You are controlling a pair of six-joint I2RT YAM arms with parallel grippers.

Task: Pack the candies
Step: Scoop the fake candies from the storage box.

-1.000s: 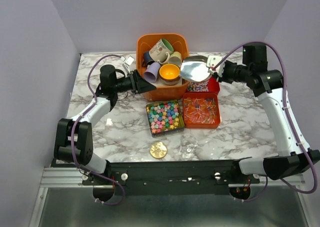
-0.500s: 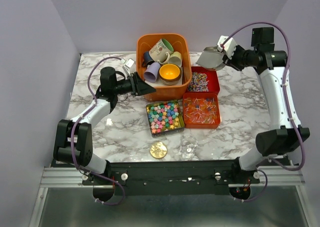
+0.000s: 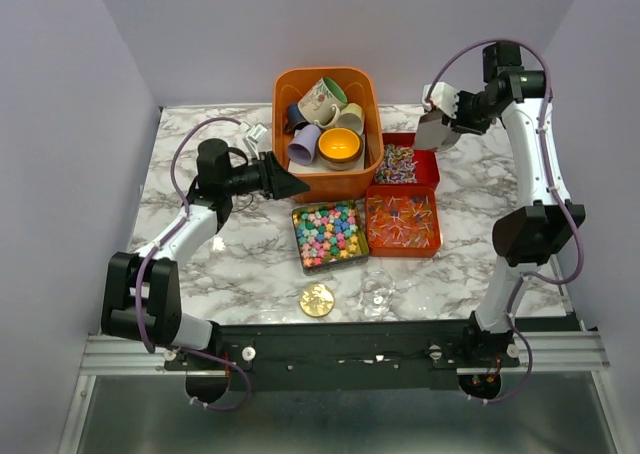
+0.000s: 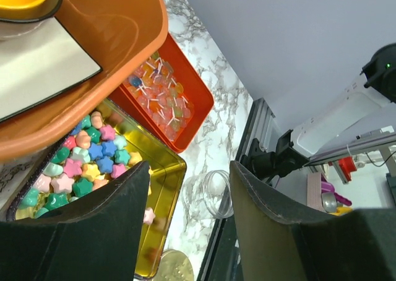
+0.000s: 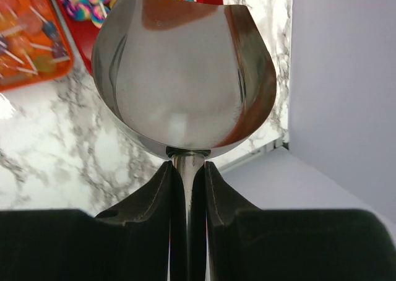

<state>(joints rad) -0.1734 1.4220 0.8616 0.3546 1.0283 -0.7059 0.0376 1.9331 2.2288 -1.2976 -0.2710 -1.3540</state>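
Note:
Three lots of candies lie mid-table: pastel star candies (image 3: 330,231) in a gold tin, orange-red ones (image 3: 402,220) in an orange tray, and speckled multicolour ones (image 3: 398,162) in a red tray behind it. My right gripper (image 3: 455,112) is shut on the handle of a shiny metal scoop (image 3: 434,131), held in the air over the red tray's far right corner. In the right wrist view the scoop (image 5: 185,77) looks empty, its stem pinched at the right gripper (image 5: 187,169). My left gripper (image 3: 290,182) stands open beside the orange bin; the left gripper (image 4: 189,194) holds nothing.
An orange bin (image 3: 300,179) full of ceramic mugs (image 3: 322,102) stands at the back centre, touching the trays. A clear round jar (image 3: 378,289) and a gold round lid (image 3: 317,299) lie near the front edge. Walls close in on three sides.
My right arm has swung down and to the right with the scoop, away from the bin's rim to above the red tray's corner. The left arm has barely moved.

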